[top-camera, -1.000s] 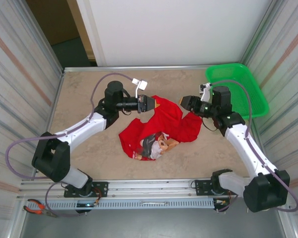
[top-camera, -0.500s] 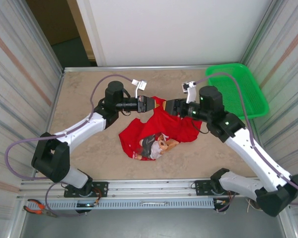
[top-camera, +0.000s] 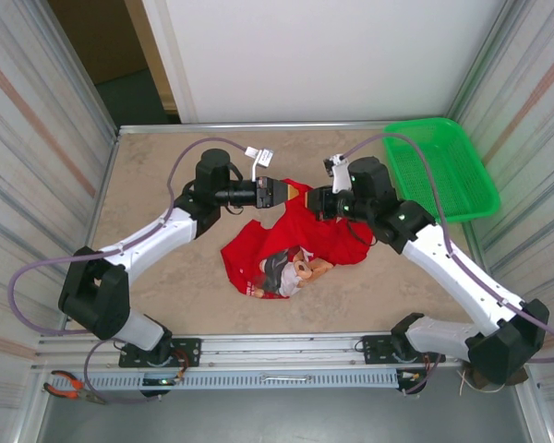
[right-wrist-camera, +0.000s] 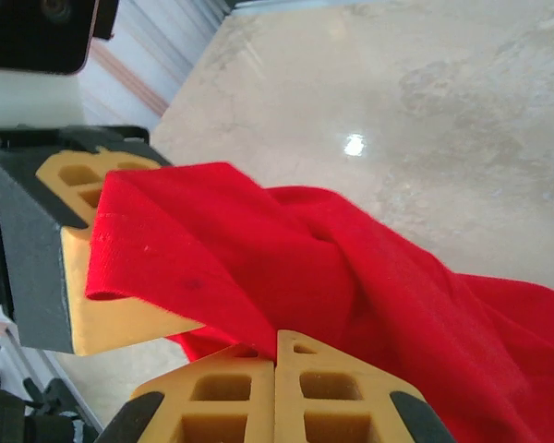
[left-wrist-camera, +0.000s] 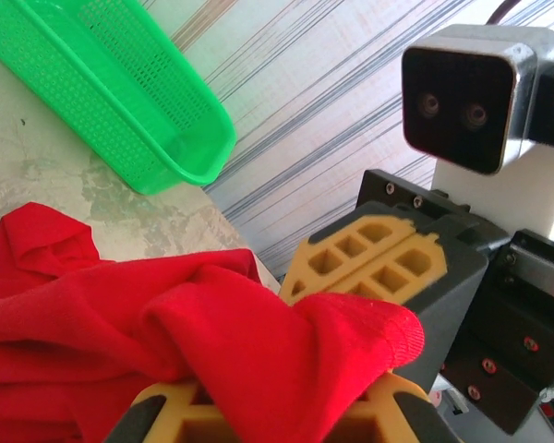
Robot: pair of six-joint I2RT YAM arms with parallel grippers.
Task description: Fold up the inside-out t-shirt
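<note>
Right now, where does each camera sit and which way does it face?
Top: above, behind both arms, looking down on table; left claw, right claw show.
Left wrist: faces right claw, basket beyond; own fingers below.
Right wrist: faces left claw clamping t-shirt; own fingers below.
Shared: wrist views face each other across the t-shirt.

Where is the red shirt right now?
In the top view the red shirt lies crumpled in the middle of the table, its far edge pinched by the left hand, with the right hand right beside.
</note>
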